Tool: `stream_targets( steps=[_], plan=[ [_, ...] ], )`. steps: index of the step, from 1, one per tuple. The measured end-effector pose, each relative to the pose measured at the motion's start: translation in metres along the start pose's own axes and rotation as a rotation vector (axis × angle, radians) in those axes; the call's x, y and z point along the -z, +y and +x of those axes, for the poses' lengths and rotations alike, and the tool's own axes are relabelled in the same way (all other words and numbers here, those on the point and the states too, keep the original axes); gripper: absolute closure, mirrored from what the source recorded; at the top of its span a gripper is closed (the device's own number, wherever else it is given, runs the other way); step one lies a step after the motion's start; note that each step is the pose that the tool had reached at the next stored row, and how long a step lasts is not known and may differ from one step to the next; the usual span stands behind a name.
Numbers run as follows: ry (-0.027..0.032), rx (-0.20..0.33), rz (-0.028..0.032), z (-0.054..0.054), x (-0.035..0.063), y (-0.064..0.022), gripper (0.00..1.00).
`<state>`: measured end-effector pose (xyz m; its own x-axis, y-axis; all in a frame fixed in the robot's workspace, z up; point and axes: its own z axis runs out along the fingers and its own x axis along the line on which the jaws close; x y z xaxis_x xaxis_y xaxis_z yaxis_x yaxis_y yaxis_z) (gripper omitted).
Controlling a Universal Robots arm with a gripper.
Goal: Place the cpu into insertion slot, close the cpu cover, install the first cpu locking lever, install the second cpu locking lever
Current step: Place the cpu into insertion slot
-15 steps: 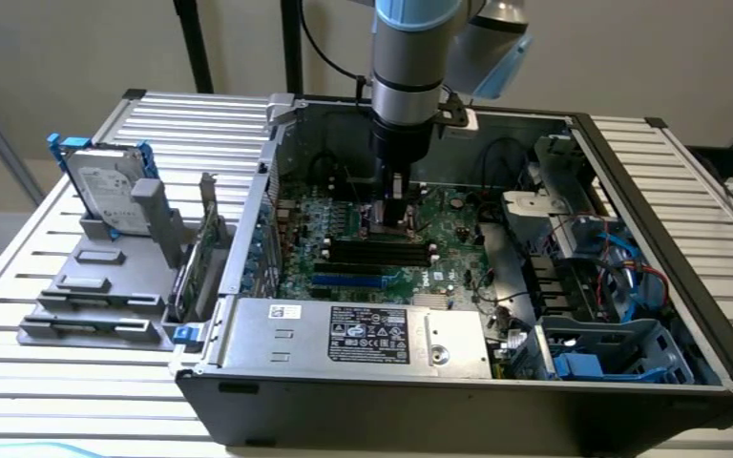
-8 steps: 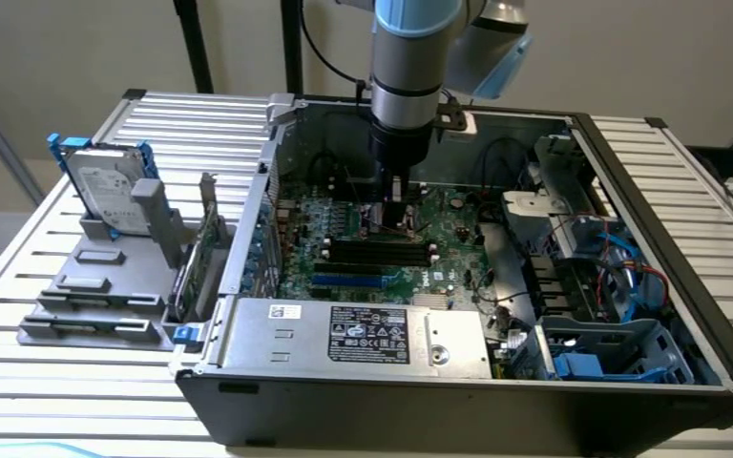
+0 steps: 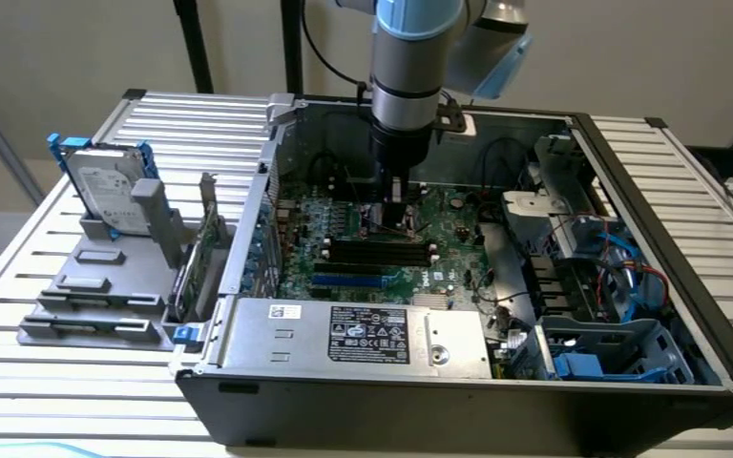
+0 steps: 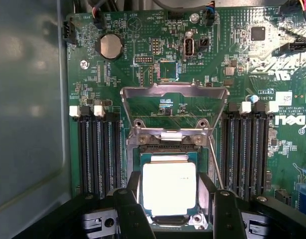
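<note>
- Gripping chip [image 4: 169, 191] by opposite edges with claw [image 4: 170, 179] spread wide, to keep it flat and square.
- Holding it low at socket [image 4: 167, 148], seemingly for a straight drop; hard to tell whether seated.
- Leaving cover [image 4: 173, 107] tipped upright behind, so socket lies open.
</note>
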<state>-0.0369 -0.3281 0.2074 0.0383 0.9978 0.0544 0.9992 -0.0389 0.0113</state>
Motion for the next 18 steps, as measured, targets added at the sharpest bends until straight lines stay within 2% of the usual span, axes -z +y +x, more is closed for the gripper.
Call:
stream_targets(
  steps=[4, 12, 18],
  plan=[
    [-0.0044, 0.000, 0.0031, 0.0003, -0.0017, 0.0009, 0.45],
    [-0.0187, 0.000, 0.0065, 0.0001, -0.0041, 0.0010, 0.45],
    [-0.0210, 0.000, 0.0066, 0.0004, -0.0045, 0.0009, 0.45]
  ],
)
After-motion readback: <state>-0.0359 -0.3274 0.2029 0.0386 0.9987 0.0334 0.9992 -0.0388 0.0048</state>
